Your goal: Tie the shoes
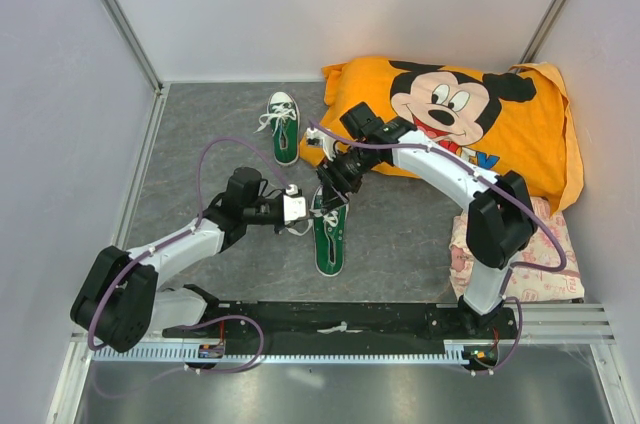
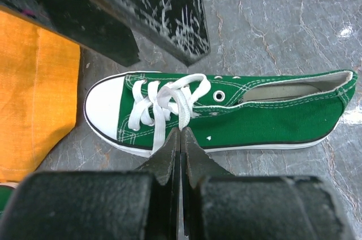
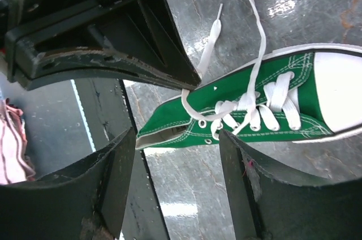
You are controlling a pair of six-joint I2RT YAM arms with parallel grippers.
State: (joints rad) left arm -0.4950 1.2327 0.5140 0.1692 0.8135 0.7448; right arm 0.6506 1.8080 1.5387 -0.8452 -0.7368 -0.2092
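Now your left fingers [image 2: 169,152] pinch a lace [image 2: 160,124] of the shoe [image 2: 271,118]; right fingers [image 3: 121,163] gape wide astride it, bench [image 3: 317,25] room beyond. Only overhead shows the whole second shoe [image 1: 285,134].

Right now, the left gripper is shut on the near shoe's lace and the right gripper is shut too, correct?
Not quite: the right gripper is open, per the right wrist view. The left gripper is shut on the lace of the near shoe.

Pillow [image 1: 535,134] right of shoes [image 1: 329,239]; open tabletop [image 1: 180,124] left.
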